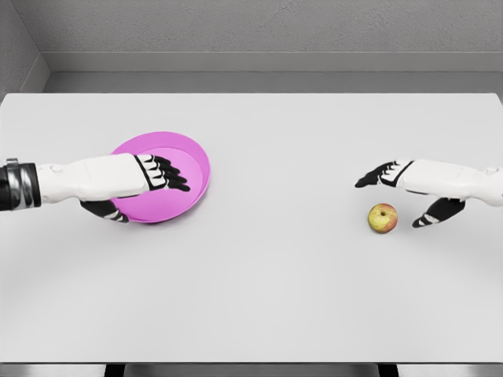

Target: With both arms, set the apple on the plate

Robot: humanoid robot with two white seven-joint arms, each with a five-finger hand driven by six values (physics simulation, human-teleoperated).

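A yellow-red apple (383, 218) lies on the white table at the right. My right hand (397, 196) hovers around it, fingers spread above and thumb to its right, open and not touching it. A pink plate (189, 157) sits at the left of the table. My left hand (145, 188) reaches over the plate's near-left rim, black fingers stretched over its inside and thumb below the rim; whether it grips the rim cannot be told.
The white table (259, 275) spans the whole view, with a grey wall behind its far edge. Nothing else stands on it.
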